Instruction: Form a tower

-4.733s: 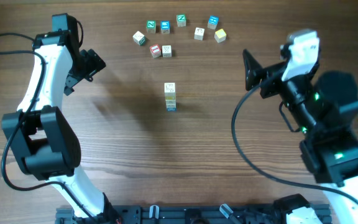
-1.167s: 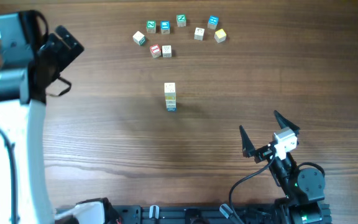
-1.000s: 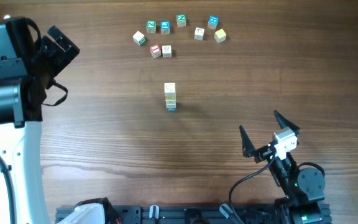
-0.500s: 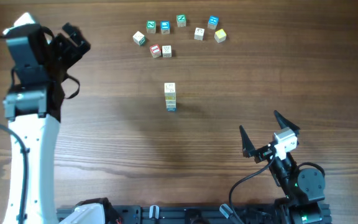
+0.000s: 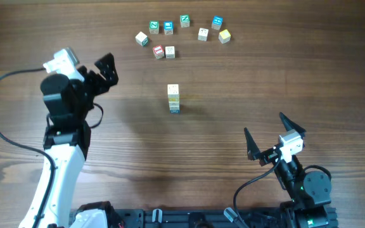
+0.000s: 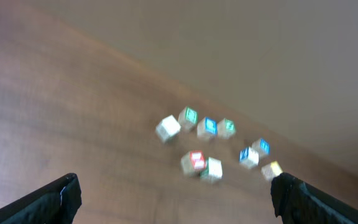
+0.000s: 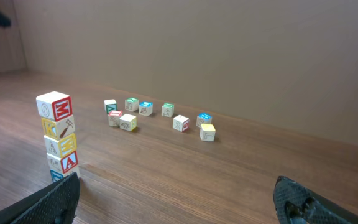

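Note:
The tower [image 5: 173, 99] stands in the middle of the table, a slim stack of pale letter cubes with a blue-trimmed cube lowest. The right wrist view shows the tower [image 7: 58, 137] upright at far left, with a red M on top. My left gripper [image 5: 100, 73] hangs open to the tower's left, well apart from it, holding nothing. Its wrist view is blurred; the left gripper [image 6: 178, 198] faces the loose cubes and the tower is out of frame. Near the front right, my right gripper [image 5: 266, 130] stands open and empty. There the right gripper [image 7: 179, 205] shows only bare wood between its fingers.
Several loose cubes [image 5: 182, 31] lie scattered in a row at the back of the table, behind the tower. The same loose cubes [image 6: 210, 143] appear blurred in the left wrist view, and the loose cubes [image 7: 160, 115] are sharp in the right wrist view.
My left arm has swung in from the far left edge toward the right and nearer the tower, gripper still open. The right arm has come down at the front right; the tower has not moved.

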Available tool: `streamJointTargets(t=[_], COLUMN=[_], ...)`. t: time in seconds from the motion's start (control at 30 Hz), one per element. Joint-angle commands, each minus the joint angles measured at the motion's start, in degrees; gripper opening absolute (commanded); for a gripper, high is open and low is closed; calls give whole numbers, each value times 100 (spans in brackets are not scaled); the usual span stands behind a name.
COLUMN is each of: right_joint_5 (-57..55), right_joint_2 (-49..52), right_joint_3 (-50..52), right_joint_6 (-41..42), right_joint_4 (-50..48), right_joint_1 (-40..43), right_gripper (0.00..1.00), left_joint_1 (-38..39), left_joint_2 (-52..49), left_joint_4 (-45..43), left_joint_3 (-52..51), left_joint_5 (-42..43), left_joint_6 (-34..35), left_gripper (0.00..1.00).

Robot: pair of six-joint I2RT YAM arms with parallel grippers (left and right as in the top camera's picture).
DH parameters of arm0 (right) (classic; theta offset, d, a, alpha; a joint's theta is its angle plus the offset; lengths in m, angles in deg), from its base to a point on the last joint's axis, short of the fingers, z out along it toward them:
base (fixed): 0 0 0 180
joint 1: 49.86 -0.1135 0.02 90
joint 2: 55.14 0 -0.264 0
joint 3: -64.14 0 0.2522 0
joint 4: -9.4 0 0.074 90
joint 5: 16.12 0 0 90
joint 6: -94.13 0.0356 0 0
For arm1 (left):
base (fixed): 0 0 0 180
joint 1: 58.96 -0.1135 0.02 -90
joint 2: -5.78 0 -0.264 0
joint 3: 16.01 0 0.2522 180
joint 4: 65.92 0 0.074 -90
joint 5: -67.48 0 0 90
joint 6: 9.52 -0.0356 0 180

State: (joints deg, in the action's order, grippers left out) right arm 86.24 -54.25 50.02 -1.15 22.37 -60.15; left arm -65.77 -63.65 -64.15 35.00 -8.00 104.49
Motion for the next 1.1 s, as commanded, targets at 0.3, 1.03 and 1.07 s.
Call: streamJointTargets(t=[0.3,1.03,1.07], right_joint_5=[-90,-92,-90], right_joint_2=[-68,-68,-68], right_joint_3=[7,7,7], right_joint_6=[-59,-61,-61], right_joint_4=[-7,-7,-7], right_joint_1=[28,28,28], right_gripper=[100,100,100], left_joint_1=[20,22,20], left_joint_2=[960,3676,3873], left_joint_4=[-870,553,765], left_joint_3=[-2444,-3694,-3694], left_joint_5=[83,-334,-376], left_joint_6=[-133,-136,-138], left_gripper=[100,100,100])
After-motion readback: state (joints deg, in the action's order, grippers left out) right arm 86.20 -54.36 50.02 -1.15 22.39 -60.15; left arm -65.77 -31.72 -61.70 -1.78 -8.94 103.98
